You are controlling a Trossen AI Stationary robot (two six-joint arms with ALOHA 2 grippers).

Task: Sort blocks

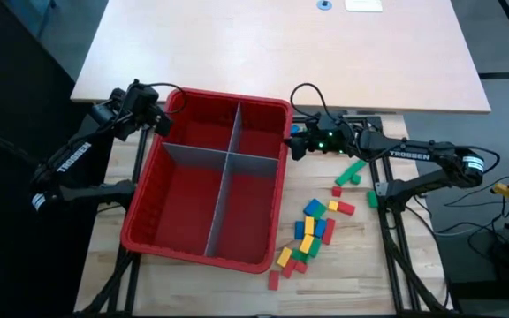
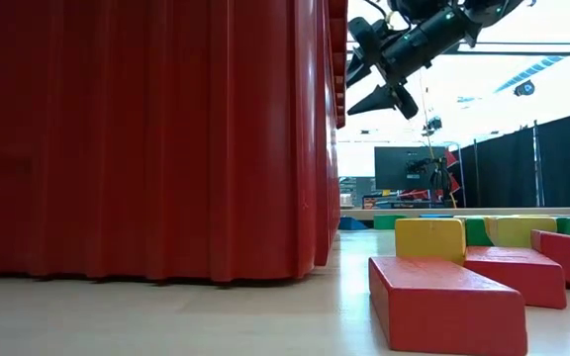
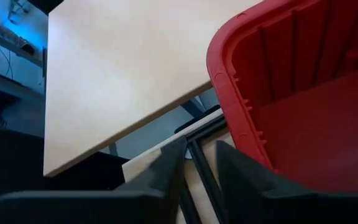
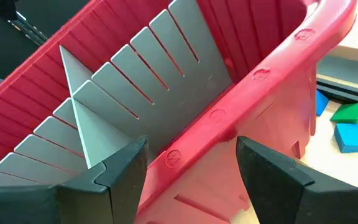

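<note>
The blocks (image 1: pixel 312 231), red, green, blue and yellow, lie loose on the table to the right of the red bin (image 1: pixel 175 243). The low view shows a red block (image 2: pixel 443 302) and a yellow block (image 2: pixel 430 239) close up. Grey panels (image 1: pixel 224 163) split the bin into several compartments. My right gripper (image 1: pixel 292 141) hangs open at the bin's far right corner, its fingers (image 4: pixel 120 168) apart before the rim (image 4: pixel 253 78), holding nothing. My left gripper (image 1: pixel 162 115) is at the bin's far left corner, its fingers (image 3: pixel 166 168) slightly apart, beside the rim (image 3: pixel 219 74).
A light tabletop (image 1: pixel 281 44) lies beyond the far edge of the work table. Black frame bars (image 1: pixel 387 238) run along the table's right side, just past the blocks. Bare wood shows between the bin and the blocks (image 1: pixel 285 216).
</note>
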